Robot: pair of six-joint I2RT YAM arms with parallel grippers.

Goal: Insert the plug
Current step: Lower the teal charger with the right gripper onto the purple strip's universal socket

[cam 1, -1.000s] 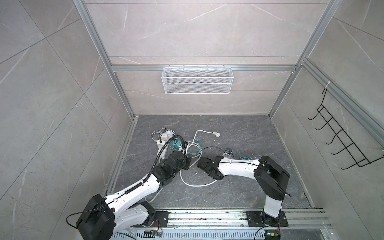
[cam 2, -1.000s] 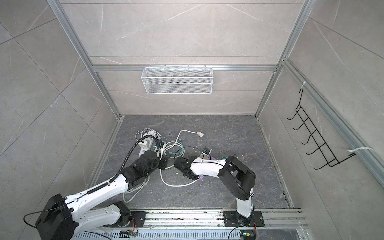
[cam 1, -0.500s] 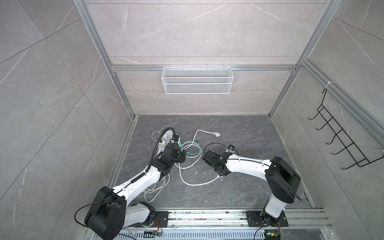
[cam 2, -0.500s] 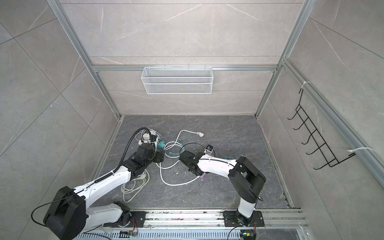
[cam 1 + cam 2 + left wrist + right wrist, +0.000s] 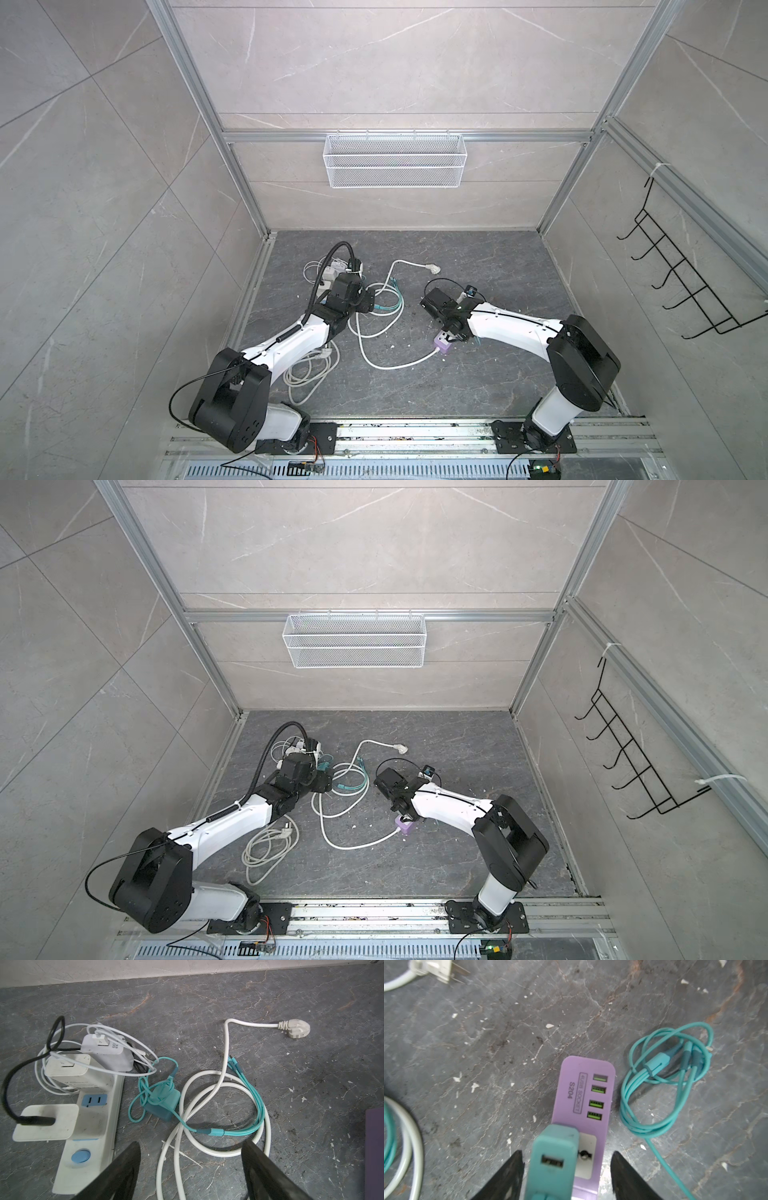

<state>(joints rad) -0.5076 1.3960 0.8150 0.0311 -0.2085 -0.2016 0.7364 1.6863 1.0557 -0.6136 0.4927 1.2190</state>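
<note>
Both of your hands have drawn apart since a second ago. They stood almost together mid-worktop (image 5: 478, 257). Now the left one reaches toward the far left corner and the right one sits right of centre.

1. Right hand (image 5: 566, 1153): released. Your fingers stand either side of the teal adapter (image 5: 552, 1147), with a narrow gap on one side and a wide gap on the other.
2. Teal adapter, the plug: upright on the outlet end of the purple socket strip (image 5: 566, 1068), USB port facing your wrist camera. You cannot see how deep its pins sit.
3. Purple socket strip: flat near the worktop's middle, a little toward the near edge, under your right wrist. It has four green USB ports in a row.
4. Coiled teal cable (image 5: 655, 1064): just beside the purple socket strip, not touching it.
5. Left hand (image 5: 191, 1142): released, fingers wide apart, nothing between them. It hovers over loops of white cable (image 5: 227, 1047).
6. White power strip (image 5: 114, 1101): near the left edge, toward the far left corner. Three chargers are plugged in and one blue outlet is free.
7. Second teal adapter (image 5: 162, 1105): on its side just beside the white power strip, pins bare, its teal lead tangled around it.
8. White plug (image 5: 297, 1029): loose on the worktop toward the far edge, well apart from both strips.
</note>
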